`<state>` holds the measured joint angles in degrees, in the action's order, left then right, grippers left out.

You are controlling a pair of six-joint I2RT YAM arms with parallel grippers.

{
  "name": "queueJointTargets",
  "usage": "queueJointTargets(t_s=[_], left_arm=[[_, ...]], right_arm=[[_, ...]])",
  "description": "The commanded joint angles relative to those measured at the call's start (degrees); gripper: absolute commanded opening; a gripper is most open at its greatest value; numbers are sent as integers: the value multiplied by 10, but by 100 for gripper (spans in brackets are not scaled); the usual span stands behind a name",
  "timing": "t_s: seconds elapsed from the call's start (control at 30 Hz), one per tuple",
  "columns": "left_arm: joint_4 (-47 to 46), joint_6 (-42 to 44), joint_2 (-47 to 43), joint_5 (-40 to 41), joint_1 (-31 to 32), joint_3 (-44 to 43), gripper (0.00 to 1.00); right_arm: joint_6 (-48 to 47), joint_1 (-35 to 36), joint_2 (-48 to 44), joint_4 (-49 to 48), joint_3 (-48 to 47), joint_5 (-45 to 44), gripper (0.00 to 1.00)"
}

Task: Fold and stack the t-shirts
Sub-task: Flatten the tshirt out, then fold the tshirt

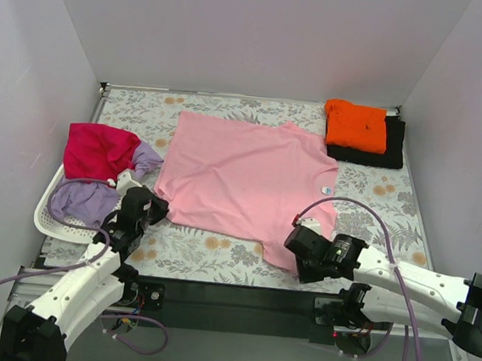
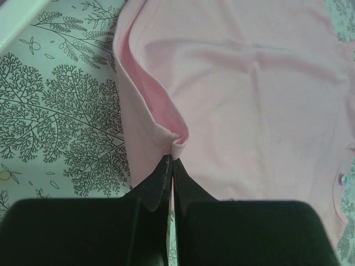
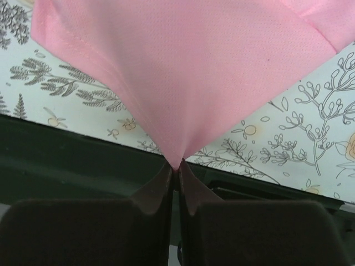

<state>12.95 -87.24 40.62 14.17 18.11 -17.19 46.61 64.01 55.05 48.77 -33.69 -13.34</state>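
Currently, five t-shirts (image 1: pixel 98 151), two grippers. Left gripper (image 2: pixel 171 162) and right gripper (image 3: pixel 178 165) each pinch the near edge of the light pink t-shirt (image 1: pixel 241 176); right of it, the orange t-shirt (image 1: pixel 357 125) partly covers the black t-shirt (image 1: pixel 394 151).

Both arms reach low from the near edge, jaws pinched.
Left gripper (image 1: pixel 158 208) is toward the near-left corner and right gripper (image 1: pixel 291 242) is right of the near edge's middle. Each nips the pink t-shirt (image 1: pixel 241 176), fingertips fully together, I think.
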Motion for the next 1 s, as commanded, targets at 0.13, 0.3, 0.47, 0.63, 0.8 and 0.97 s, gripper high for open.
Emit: queueJointTargets(t_s=[0.13, 0.3, 0.47, 0.63, 0.8, 0.97], left_arm=[[53, -30, -84, 9, -1, -1, 0], [26, -22, -67, 34, -2, -21, 0], [-23, -2, 0, 29, -3, -52, 0], [-86, 20, 81, 1, -5, -84, 0], [-124, 38, 168, -27, -14, -130, 0], [-152, 49, 234, -45, -40, -171, 0]], right_arm=[[21, 36, 8, 78, -80, -59, 1], [0, 32, 9, 77, -130, -191, 1], [-42, 1, 23, 67, -166, -272, 1], [-161, -73, 31, -14, -182, -276, 1], [-251, -149, 60, -120, -175, -223, 1], [-317, -214, 124, -182, -200, -189, 1]])
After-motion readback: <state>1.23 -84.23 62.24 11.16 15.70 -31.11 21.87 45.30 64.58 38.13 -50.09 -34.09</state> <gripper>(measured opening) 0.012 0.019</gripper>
